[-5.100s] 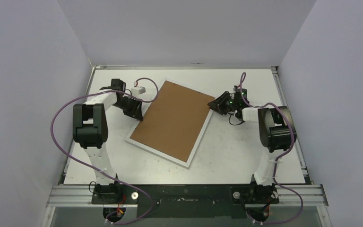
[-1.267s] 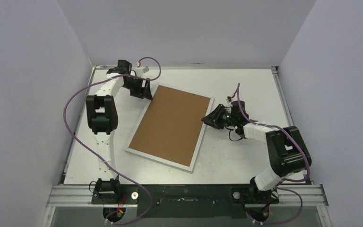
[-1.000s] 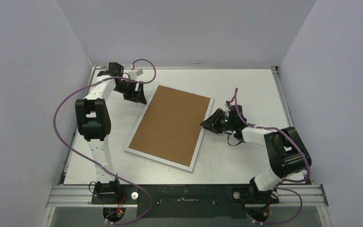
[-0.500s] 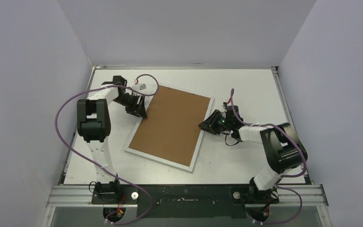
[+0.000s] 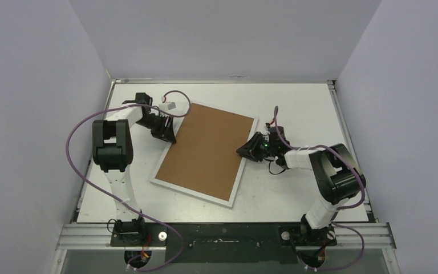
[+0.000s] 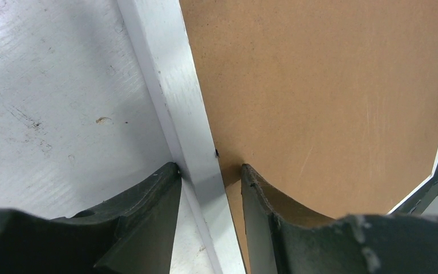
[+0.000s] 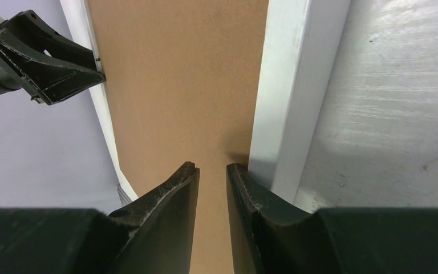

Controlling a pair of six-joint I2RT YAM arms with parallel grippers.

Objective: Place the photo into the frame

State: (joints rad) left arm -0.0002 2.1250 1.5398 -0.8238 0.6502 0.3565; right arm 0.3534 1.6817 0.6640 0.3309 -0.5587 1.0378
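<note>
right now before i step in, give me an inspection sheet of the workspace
surface: white table, scuffed.
job's things: thin white rectangular frame lies face down and askew, with the brown cardboard backing board set in it; photo not seen.
clutter: nothing seen.
grippers: left fingers open, straddling the frame rail nearest them; right fingers nearly together with a narrow gap, over the board beside the opposite rail, holding nothing.
cables: purple cables loop from both arms; none lies on the board.
surroundings: plain pale walls on three sides.
</note>
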